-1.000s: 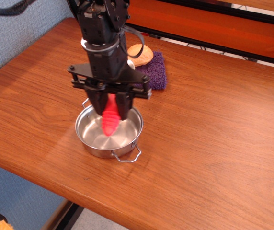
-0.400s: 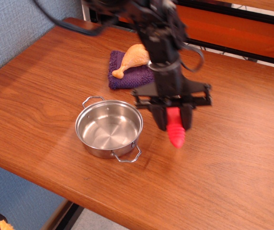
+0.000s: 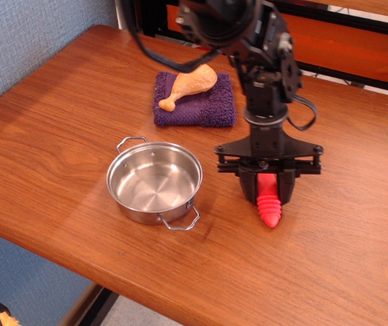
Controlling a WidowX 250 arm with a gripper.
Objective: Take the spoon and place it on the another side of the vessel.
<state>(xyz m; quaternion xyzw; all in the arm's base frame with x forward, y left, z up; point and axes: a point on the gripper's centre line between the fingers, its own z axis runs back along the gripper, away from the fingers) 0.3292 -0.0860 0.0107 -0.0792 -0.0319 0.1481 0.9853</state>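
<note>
The vessel point(image 3: 154, 183) is a shallow steel pot with two wire loop handles, standing empty on the wooden table. My gripper point(image 3: 268, 192) is to the right of the pot, pointing down, and is shut on the spoon point(image 3: 269, 208). Only the ribbed red handle shows, sticking out below the fingers with its tip close to the table top. The metal bowl of the spoon is hidden inside the gripper.
A purple folded cloth point(image 3: 204, 107) lies behind the pot with a tan toy chicken drumstick point(image 3: 188, 85) on it. The table's front edge point(image 3: 180, 309) runs close below. A black cable point(image 3: 306, 115) loops beside the arm.
My gripper has carried the spoon from above the pot across to its right side and has come lower toward the table. The pot has not moved.
</note>
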